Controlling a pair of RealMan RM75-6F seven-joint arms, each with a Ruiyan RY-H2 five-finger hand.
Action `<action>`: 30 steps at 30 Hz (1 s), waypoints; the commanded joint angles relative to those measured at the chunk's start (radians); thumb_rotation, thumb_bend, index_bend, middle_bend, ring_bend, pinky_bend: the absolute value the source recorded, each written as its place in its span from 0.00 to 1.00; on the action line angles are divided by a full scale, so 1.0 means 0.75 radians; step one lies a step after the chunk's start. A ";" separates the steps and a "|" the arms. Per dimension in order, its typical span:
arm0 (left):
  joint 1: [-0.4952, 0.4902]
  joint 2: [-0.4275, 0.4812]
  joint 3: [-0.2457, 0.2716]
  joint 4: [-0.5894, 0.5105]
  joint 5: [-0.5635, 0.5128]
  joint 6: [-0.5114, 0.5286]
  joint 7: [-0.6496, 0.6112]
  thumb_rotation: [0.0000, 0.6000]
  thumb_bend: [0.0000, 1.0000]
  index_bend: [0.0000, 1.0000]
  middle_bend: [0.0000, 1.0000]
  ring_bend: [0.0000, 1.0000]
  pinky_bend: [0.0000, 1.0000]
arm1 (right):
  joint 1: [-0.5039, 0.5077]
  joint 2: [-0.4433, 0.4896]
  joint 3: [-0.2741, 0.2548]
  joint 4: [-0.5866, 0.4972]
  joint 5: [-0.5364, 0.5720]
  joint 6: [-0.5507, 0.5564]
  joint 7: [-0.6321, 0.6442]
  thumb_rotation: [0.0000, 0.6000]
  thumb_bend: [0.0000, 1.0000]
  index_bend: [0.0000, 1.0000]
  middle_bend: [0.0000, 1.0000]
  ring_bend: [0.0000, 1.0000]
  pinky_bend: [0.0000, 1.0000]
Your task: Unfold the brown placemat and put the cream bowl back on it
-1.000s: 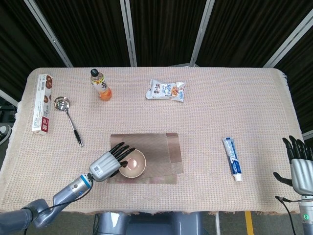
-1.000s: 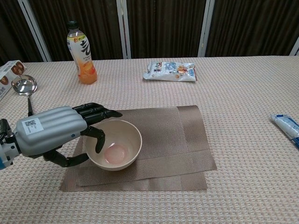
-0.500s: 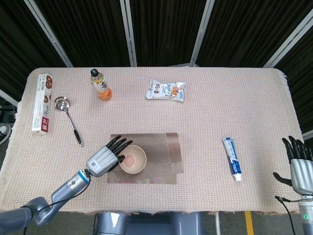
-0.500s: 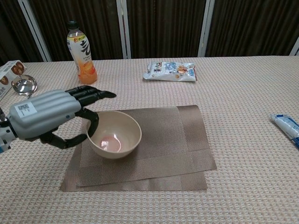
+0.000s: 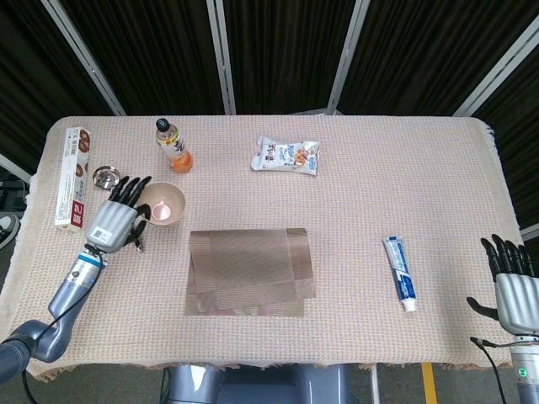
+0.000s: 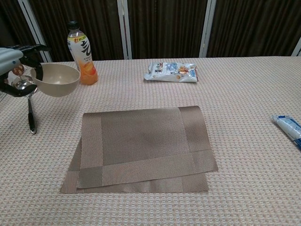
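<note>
Fingers [image 6: 29, 49]: left ones curl over the near rim of the cream bowl [image 6: 55, 79], the thumb hooked beneath it.
Left hand [image 5: 118, 219]: holds the bowl in the air, up and to the left of the brown placemat [image 5: 249, 271].
Right hand [image 5: 515, 284]: far right of the placemat, above the table edge, fingers apart with nothing in them.
Placemat: still folded, top layer askew on the lower one.
Around: ladle [image 6: 26, 95] lies under the left hand, left of the placemat; drink bottle [image 5: 173, 144] stands just beyond the bowl; snack packet [image 5: 286, 156] behind the placemat; toothpaste tube [image 5: 400, 272] to its right; red box [image 5: 73, 174] far left.
Change: a second ago the bowl sat on the placemat's left part; now it is lifted clear and the placemat lies bare.
</note>
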 commanded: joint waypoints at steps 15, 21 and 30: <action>-0.006 -0.214 -0.044 0.531 -0.157 -0.182 -0.351 1.00 0.44 0.59 0.00 0.00 0.00 | 0.008 -0.019 -0.005 -0.002 0.013 -0.017 -0.043 1.00 0.00 0.00 0.00 0.00 0.00; -0.015 -0.284 -0.034 0.629 -0.161 -0.214 -0.375 1.00 0.11 0.35 0.00 0.00 0.00 | 0.010 -0.026 -0.007 -0.001 0.021 -0.024 -0.058 1.00 0.00 0.00 0.00 0.00 0.00; 0.021 -0.242 0.005 0.560 -0.080 -0.059 -0.519 1.00 0.00 0.03 0.00 0.00 0.00 | 0.011 -0.026 -0.006 0.001 0.021 -0.024 -0.055 1.00 0.00 0.00 0.00 0.00 0.00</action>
